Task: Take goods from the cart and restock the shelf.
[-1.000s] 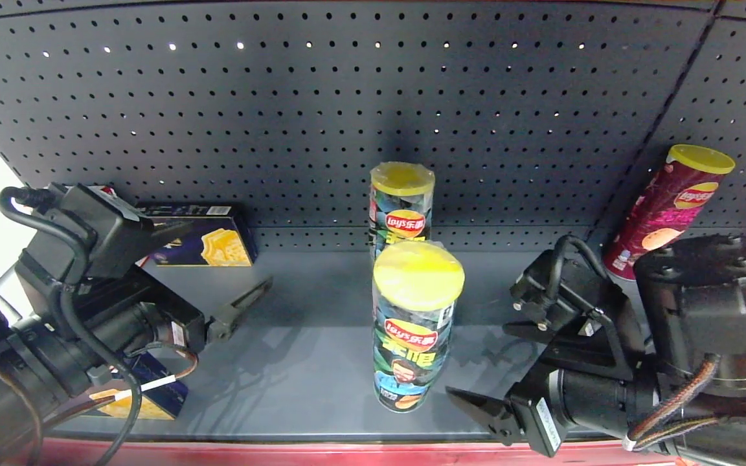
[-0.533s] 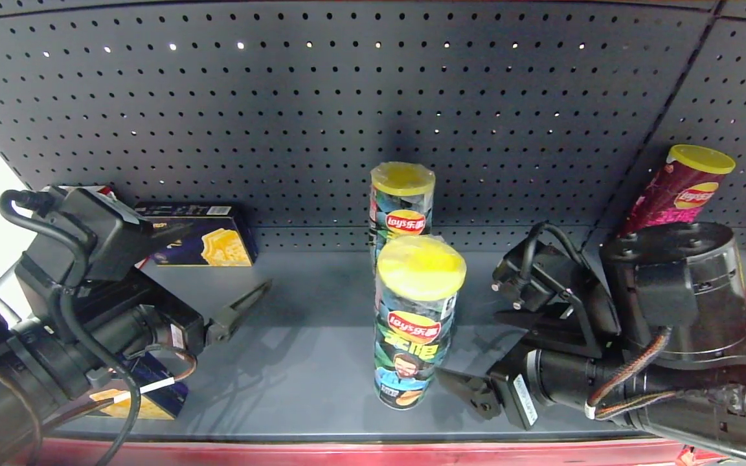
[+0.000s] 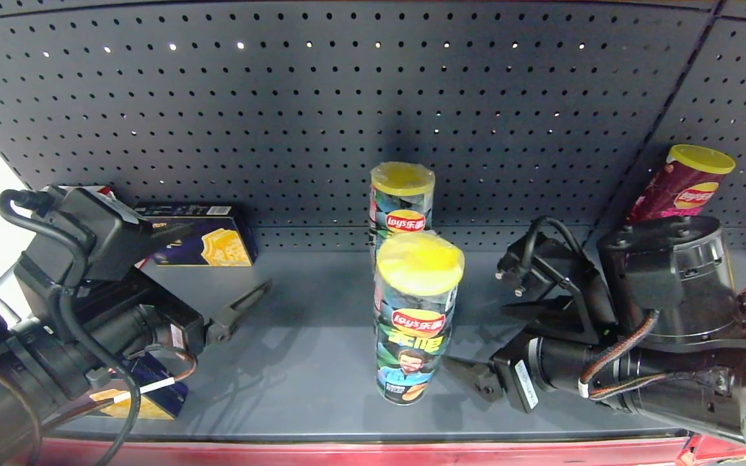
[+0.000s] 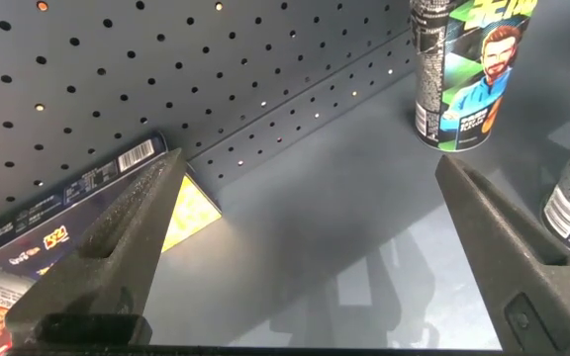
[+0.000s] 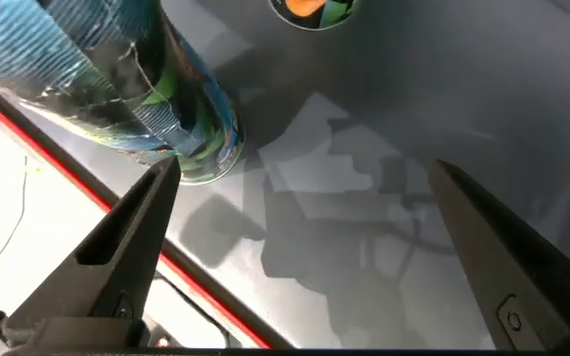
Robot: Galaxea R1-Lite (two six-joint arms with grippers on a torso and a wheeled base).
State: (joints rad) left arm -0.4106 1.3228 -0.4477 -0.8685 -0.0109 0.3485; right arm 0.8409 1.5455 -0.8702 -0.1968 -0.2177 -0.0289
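Grey shelf (image 3: 321, 362) decking with a pegboard back carries the stock. Left gripper (image 4: 307, 163) hangs over the shelf's left half, jaws spread and empty. Right gripper (image 5: 303, 173) sits low near the front edge, jaws spread and holding nothing, just beside the base of the front can (image 3: 417, 317). That can stands directly ahead of the rear can (image 3: 402, 197). Judged step: clearing after release. Draw the right gripper sideways off the base first, because a tall, narrow can this near the edge tips readily.
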